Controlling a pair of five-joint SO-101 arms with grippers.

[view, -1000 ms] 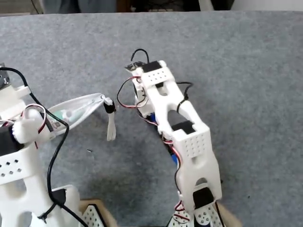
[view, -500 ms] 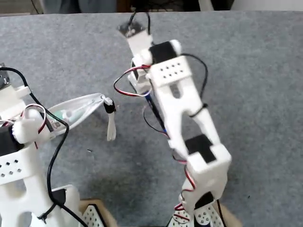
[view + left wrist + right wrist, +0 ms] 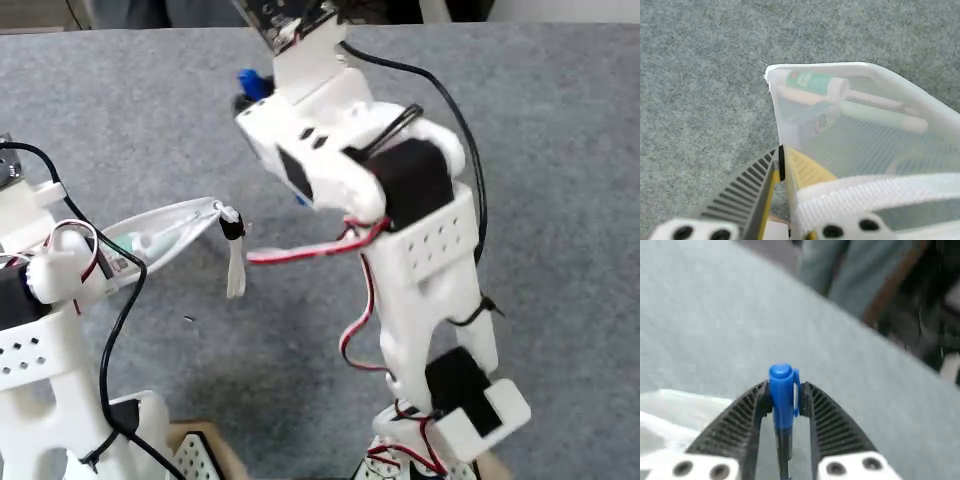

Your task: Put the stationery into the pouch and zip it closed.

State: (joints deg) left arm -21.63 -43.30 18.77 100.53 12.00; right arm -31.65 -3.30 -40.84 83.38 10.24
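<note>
Fingers first: my right fingers (image 3: pixel 752 407) are clamped on the blue pen (image 3: pixel 781 379), left fingers (image 3: pixel 747 187) pinching the pouch (image 3: pixel 865 145) wall. It looks like the loading step — next, I reckon, steer the pen into the pouch's mouth.

Right arm (image 3: pixel 420 250) stretched to 12 o'clock, right gripper (image 3: pixel 785 388) clamping pen (image 3: pixel 781 376); left arm (image 3: pixel 40 340) at 8, left gripper (image 3: pixel 782 163) pinching pouch (image 3: pixel 865 145).

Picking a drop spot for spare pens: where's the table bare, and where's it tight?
Bare: table right of the right arm; also the far strip beyond the pouch. Crowded: the gap between pouch and right arm.
</note>
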